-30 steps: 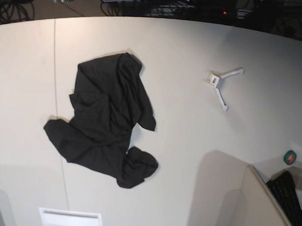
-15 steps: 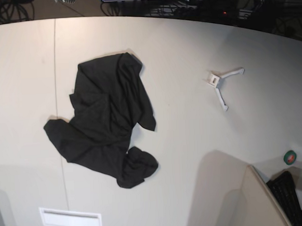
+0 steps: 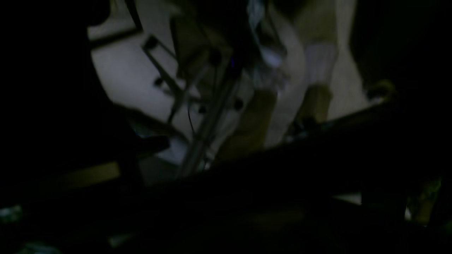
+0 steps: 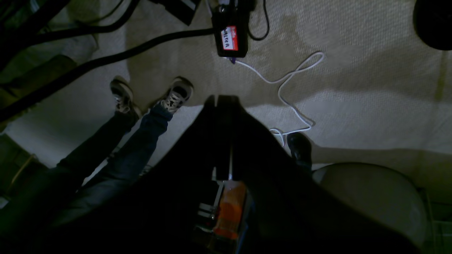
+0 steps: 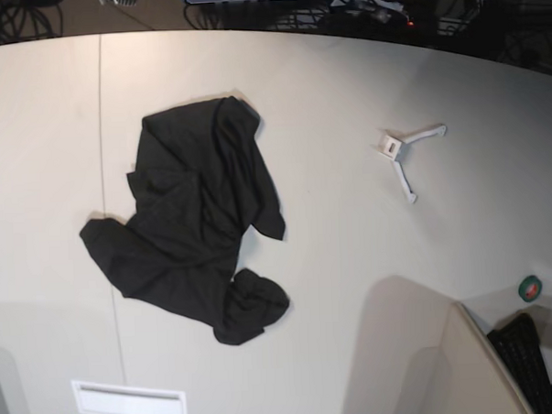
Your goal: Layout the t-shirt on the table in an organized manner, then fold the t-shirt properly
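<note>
Base view shows the t-shirt (image 5: 192,220) crumpled toward the left half of the table (image 5: 352,259), untouched, clear of every edge with open room all round, while the right gripper (image 4: 222,102) hangs off-table with jaws closed on nothing and the left gripper's opening cannot be told

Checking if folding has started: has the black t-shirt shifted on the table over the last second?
No. The t-shirt lies crumpled across the table's seam line, same outline as before.
</note>
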`<state>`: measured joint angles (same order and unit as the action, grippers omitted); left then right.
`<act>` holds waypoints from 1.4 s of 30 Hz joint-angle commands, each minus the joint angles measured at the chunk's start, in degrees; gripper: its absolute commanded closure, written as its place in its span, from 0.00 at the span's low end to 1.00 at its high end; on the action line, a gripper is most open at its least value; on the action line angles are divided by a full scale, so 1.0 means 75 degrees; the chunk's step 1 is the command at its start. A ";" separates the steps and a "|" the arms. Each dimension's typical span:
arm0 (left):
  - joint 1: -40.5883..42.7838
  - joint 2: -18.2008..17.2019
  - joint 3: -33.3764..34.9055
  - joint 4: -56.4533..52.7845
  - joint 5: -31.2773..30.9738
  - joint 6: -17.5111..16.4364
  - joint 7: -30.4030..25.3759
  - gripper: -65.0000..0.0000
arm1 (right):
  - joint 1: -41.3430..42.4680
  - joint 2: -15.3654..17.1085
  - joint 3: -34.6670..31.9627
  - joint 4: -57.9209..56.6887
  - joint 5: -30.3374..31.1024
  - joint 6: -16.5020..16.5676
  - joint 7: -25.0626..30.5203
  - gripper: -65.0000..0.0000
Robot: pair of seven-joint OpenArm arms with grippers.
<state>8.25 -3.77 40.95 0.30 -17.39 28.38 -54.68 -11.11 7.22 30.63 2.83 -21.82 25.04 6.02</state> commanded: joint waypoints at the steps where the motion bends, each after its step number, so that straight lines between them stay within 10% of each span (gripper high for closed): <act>1: 0.0090 -0.0113 0.0008 -0.0039 -0.0055 0.0043 -0.0065 0.46 | -0.0059 0.0051 -0.0023 -0.0020 -0.0026 0.0067 -0.0035 1.00; 42: -0.0637 0.0274 -0.0039 -0.0039 -0.0126 -0.0004 0.5163 0.46 | 0.0210 0.0027 0.0001 -0.0043 -0.0015 0.0067 -0.0082 1.00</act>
<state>3.16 -1.34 40.80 0.08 -18.31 27.99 -16.03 -8.99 7.05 30.63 2.61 -21.82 25.06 5.80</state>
